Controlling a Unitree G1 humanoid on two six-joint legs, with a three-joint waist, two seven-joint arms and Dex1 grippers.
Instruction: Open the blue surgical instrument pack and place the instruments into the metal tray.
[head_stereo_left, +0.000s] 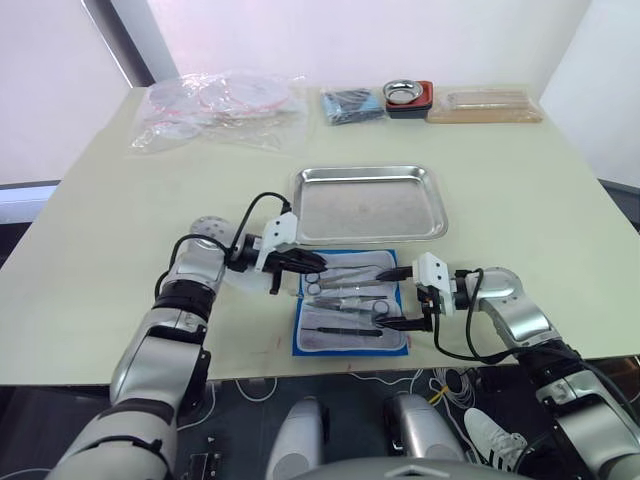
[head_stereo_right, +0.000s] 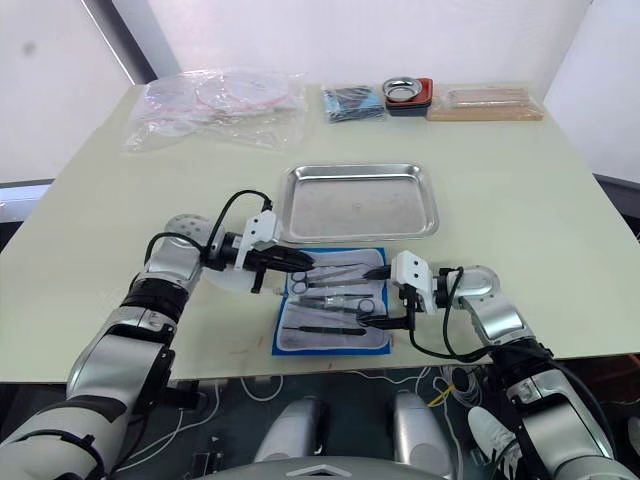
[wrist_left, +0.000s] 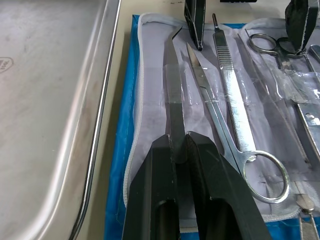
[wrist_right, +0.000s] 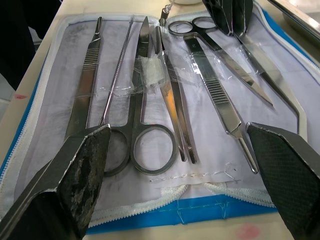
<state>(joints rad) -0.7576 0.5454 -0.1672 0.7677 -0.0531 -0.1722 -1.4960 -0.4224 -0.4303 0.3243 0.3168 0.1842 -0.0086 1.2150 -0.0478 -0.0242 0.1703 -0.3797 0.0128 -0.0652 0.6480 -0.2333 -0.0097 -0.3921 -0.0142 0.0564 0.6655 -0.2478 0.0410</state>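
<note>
Blue fabric of the instrument pack (head_stereo_left: 351, 305) lies unfolded flat on the pale table (head_stereo_left: 90, 260), its grey-white lining up, just in front of the metal tray (head_stereo_left: 368, 203), which sits close beside its far edge. Inside the pack the instruments (wrist_right: 150, 95) lie side by side under clear strips: ring-handled scissors, a scalpel handle, a thin probe and tweezers. Reaching in from the pack's left end, the left gripper (wrist_left: 180, 145) has its fingers closed together on a flat, bent-tipped tool (wrist_left: 174, 90) lying nearest the tray. At the pack's right end the right gripper (head_stereo_left: 402, 297) hovers low over the lining, its fingers (wrist_right: 82, 165) spread wide apart with nothing between them. Clear plastic bags (head_stereo_left: 215, 105), a darker blue packet (head_stereo_left: 352, 104) and a small metal bowl in a red holder (head_stereo_left: 408, 95) sit along the table's far edge
</note>
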